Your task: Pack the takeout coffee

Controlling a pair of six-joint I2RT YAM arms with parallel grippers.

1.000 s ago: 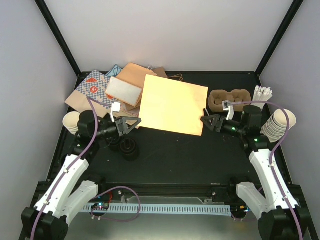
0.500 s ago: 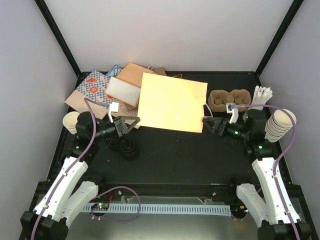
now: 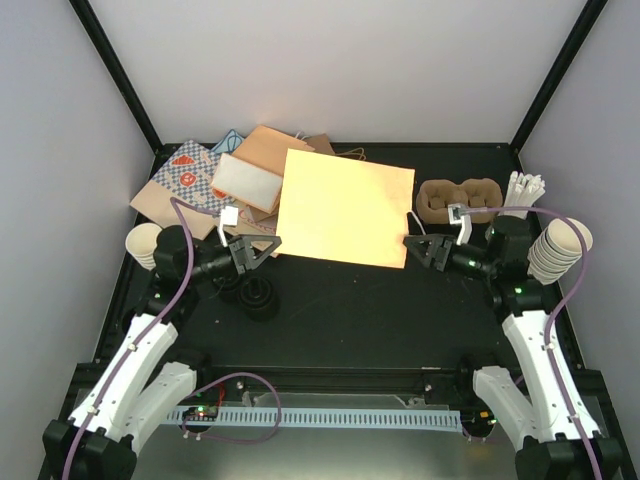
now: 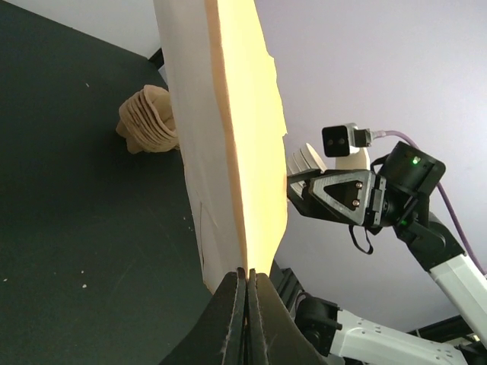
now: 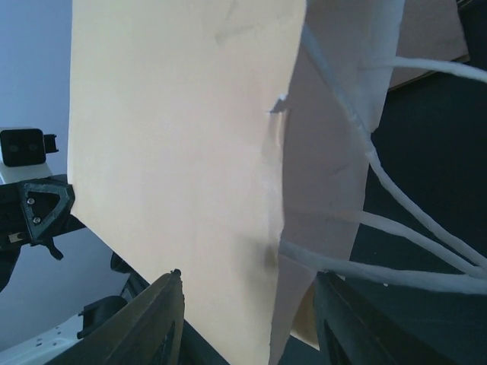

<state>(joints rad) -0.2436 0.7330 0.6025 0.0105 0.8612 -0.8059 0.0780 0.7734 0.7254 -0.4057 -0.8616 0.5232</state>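
Left fingers (image 4: 230, 315) pinched shut on a corner of the paper bag (image 3: 345, 205); right fingers (image 5: 156, 319) apart, straddling its handle edge.
Bag spans between both arms, broad side up to the top camera. Brown pulp carrier (image 3: 458, 198) sits at back right of the worktop (image 3: 380, 310), just behind the right wrist, near a stack of lidless cups (image 3: 560, 250).

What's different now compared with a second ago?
The paper bag barely moved. The right gripper stays at the bag's right edge, jaws apart, its arm swung slightly outward. The left gripper stays pinched on the left corner. The pulp carrier did not move.
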